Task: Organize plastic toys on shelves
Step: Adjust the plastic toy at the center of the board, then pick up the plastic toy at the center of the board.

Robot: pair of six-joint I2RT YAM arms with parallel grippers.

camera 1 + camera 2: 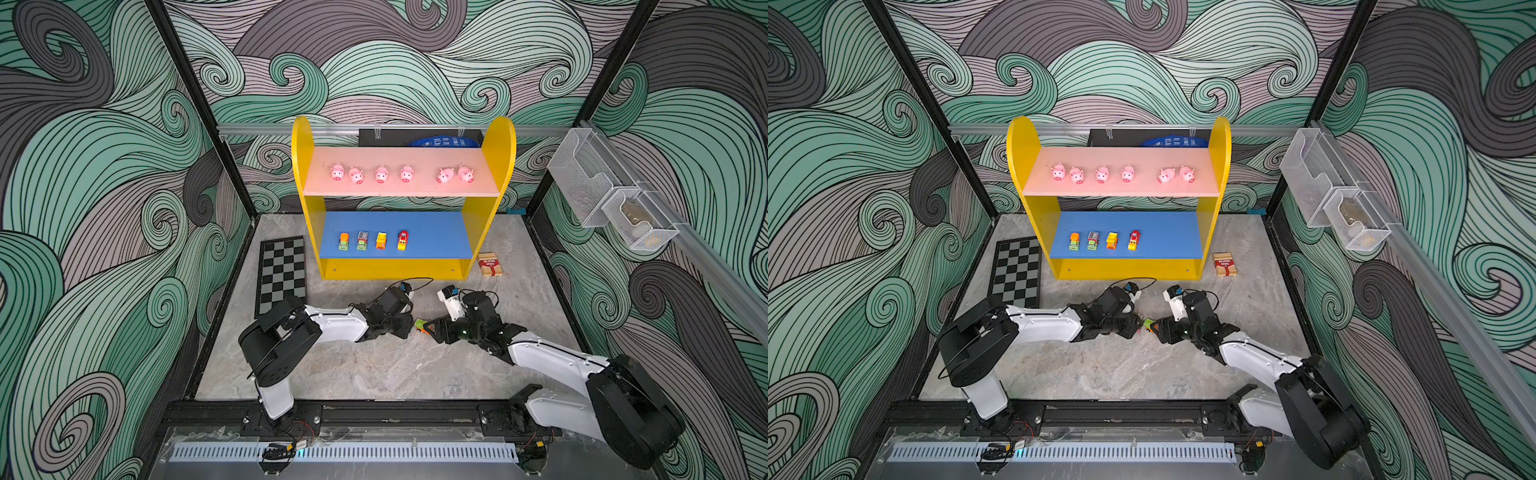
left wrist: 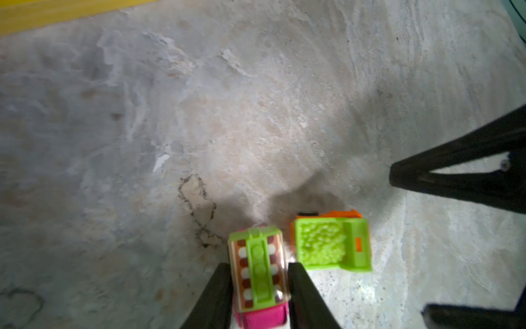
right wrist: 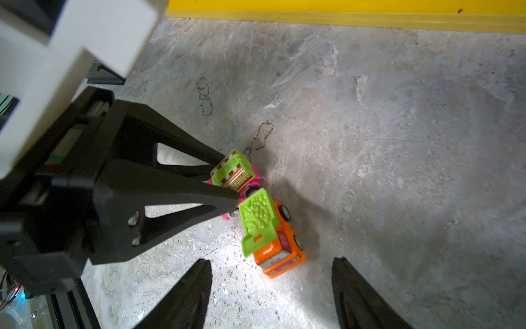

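The pink truck sits on the counter in front of the shelf, just beside the orange truck. Your left claw is clamped on its flanks. Lift straight up so the inner finger doesn't drag the neighbour. Your right claw stands apart, just short of the orange truck. Hold it off until the left one is clear, then fill the blue board beside the four cars.

The boxy pink plastic toy truck wears a lime-green roof strip over brown-and-white dotted panels; at its 3 o'clock the orange plastic toy truck has a pebbled lime-green bed
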